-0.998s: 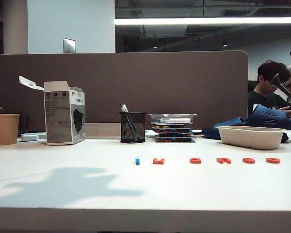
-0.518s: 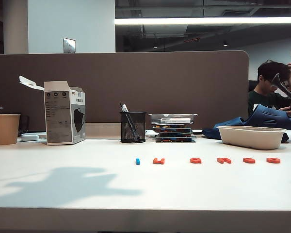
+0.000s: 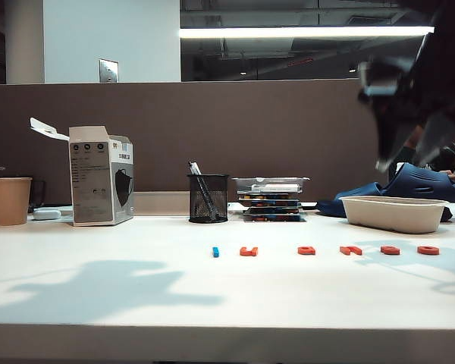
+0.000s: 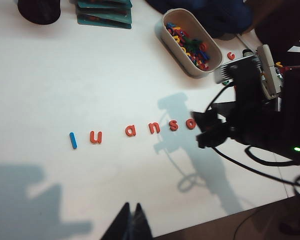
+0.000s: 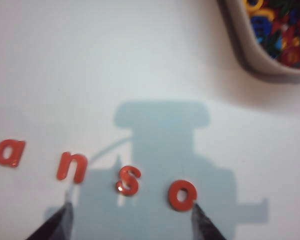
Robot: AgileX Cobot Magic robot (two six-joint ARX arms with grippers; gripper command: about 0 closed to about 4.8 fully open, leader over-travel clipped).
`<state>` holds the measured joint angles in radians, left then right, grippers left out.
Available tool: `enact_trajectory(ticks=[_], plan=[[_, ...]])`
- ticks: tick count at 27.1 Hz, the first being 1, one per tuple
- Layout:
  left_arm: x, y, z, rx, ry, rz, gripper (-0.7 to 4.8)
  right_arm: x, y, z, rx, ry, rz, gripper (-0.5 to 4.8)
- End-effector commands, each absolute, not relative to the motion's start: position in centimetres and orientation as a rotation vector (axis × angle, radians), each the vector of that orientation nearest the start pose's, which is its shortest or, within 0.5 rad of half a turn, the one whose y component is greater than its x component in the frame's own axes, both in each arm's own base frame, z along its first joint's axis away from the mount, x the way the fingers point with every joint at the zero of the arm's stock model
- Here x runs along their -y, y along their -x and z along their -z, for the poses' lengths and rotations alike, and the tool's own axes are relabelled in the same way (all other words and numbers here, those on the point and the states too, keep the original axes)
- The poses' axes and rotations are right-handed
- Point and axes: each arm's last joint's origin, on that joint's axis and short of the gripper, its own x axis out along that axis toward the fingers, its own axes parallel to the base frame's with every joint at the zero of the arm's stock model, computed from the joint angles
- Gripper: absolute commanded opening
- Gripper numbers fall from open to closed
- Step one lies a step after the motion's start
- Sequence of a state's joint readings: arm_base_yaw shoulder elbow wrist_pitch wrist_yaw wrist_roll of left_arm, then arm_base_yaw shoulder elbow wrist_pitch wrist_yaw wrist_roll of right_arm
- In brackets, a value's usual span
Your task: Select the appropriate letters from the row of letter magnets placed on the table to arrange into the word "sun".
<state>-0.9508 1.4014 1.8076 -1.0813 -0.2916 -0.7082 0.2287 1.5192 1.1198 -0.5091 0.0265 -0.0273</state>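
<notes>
A: Letters, a row of six on the table [image 3: 136, 303]: from the left wrist view we read a blue l [image 4: 73, 140], then u [image 4: 95, 136], a [image 4: 131, 131], n [image 4: 154, 128], s [image 4: 174, 124] and o [image 4: 190, 123], all orange-red. Is any of the word laid out?

B: None that we can see. The s, u and n lie in the row, each apart from its neighbours, and no letter sits in front of the line. All three placements are left, as we judge it.

A: Where are the pincers?

B: The right gripper [image 5: 130, 220] hangs above the right end of the row, its two fingertips [image 5: 205, 225] set wide apart and holding nothing; the s and o lie on the table between them in its wrist view. From outside it is a dark blur high at the right. The left gripper [image 4: 131, 225] waits over the near edge of the table, tips together, empty.

A: And the tray [image 3: 349, 208] behind?

B: It holds spare coloured letters.
</notes>
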Motion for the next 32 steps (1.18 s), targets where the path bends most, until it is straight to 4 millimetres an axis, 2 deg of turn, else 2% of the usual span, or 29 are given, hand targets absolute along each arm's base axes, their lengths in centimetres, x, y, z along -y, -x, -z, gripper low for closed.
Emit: enact_trajectory(ticks=[1, 2, 6, 13, 28, 32], plan=[[19.9, -15.2, -45.8, -0.731, 0.271, 0.402, -0.05, -7.5, -32.2, -23.2, -0.919, 0.145, -0.199, 2.85], [19.9, -15.2, -45.8, -0.731, 0.272, 0.402, -0.05, -7.6, -32.8, -22.1, -0.946, 0.133, -0.191, 2.85], [19.9, -15.2, -45.8, -0.732, 0.271, 0.402, -0.05, -7.9, -33.8, -19.9, -0.985, 0.121, -0.184, 2.85], [19.9, -15.2, -45.8, -0.731, 0.272, 0.402, -0.05, -8.1, -34.6, -17.6, -1.038, 0.099, -0.17, 2.84], [19.9, -15.2, -45.8, -0.731, 0.271, 0.401, -0.05, -8.1, -34.1, -15.8, -1.163, 0.101, -0.155, 2.83], [19.9, -15.2, -45.8, -0.731, 0.271, 0.401, -0.05, -8.7, -33.6, -15.6, -1.2, 0.117, -0.169, 2.64]])
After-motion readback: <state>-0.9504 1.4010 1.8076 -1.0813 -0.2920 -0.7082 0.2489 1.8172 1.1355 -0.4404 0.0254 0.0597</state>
